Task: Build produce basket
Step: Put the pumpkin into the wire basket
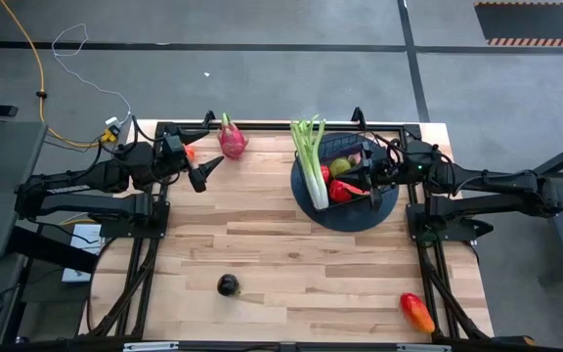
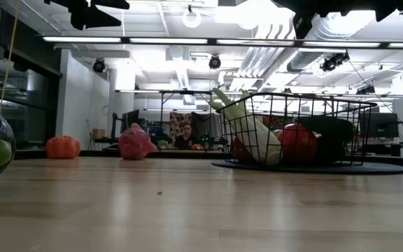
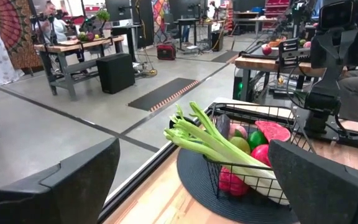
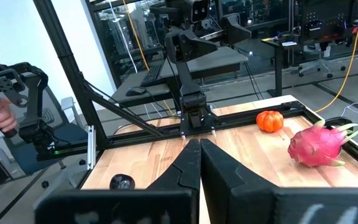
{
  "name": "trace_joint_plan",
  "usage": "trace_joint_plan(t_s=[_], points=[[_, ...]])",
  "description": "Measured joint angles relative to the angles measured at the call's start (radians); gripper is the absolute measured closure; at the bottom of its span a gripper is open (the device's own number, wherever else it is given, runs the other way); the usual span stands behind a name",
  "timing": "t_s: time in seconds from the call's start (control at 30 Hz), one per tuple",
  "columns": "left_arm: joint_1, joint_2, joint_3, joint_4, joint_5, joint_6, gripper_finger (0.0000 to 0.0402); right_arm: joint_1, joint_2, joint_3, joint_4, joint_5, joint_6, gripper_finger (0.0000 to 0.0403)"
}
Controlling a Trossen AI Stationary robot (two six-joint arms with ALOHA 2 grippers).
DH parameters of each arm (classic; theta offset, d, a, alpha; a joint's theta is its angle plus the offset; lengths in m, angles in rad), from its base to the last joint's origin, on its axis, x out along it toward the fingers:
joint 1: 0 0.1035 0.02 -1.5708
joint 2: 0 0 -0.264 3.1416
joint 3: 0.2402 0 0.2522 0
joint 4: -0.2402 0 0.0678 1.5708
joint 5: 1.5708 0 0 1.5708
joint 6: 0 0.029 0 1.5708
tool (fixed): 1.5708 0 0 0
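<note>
From above I see the basket [image 1: 352, 174] sitting on a dark round mat [image 1: 345, 210] at the far right of the table [image 1: 291, 264], with a celery stalk [image 1: 311, 156] leaning out over its left side and red and green fruit [image 1: 338, 184] inside; my right gripper [image 1: 371, 174] hangs over the basket with its fingers pressed together and nothing in them, while my left gripper [image 1: 206, 172] hovers above the far left of the table with its fingers spread and empty, a pink dragon fruit [image 1: 231, 140] just beyond it at the far edge, a dark round fruit [image 1: 228, 286] alone near the front and a red-orange mango [image 1: 416, 311] at the front right corner. Level with the table, I see the basket [image 2: 306, 133] on its mat [image 2: 383, 168] holding the celery [image 2: 254, 129] and a red fruit [image 2: 298, 143], the dragon fruit [image 2: 136, 143] well to its left and a small orange pumpkin [image 2: 63, 147] farther left. Through the left wrist I look past my parted fingers [image 3: 73, 180] at the basket [image 3: 253, 155], the celery [image 3: 210, 140] and a watermelon slice [image 3: 272, 130] in it. Through the right wrist my fingers [image 4: 197, 168] meet, and beyond them lie the dragon fruit [image 4: 317, 144], the pumpkin [image 4: 270, 120] and the dark fruit [image 4: 122, 182]
</note>
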Motion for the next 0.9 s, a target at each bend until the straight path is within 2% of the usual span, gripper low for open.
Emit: trace_joint_plan(t_s=[0.47,0.6,0.7,0.9], points=[[0.0,0.0,0.0,0.0,-0.009,-0.006,0.0002,0.0,0.0,0.0,0.0,-0.002,0.0,0.0403],[0.002,0.001,0.001,-0.004,-0.029,-0.125,0.0002,0.0,0.0,0.0,0.0,-0.003,0.0,0.0403],[0.024,0.028,0.061,-0.109,-0.067,-0.197,0.0002,0.0,0.0,0.0,0.0,-0.003,0.0,0.0403],[0.156,0.164,0.271,-0.484,-0.11,-0.369,0.0002,0.0,0.0,0.0,0.0,-0.003,-0.006,0.0403]])
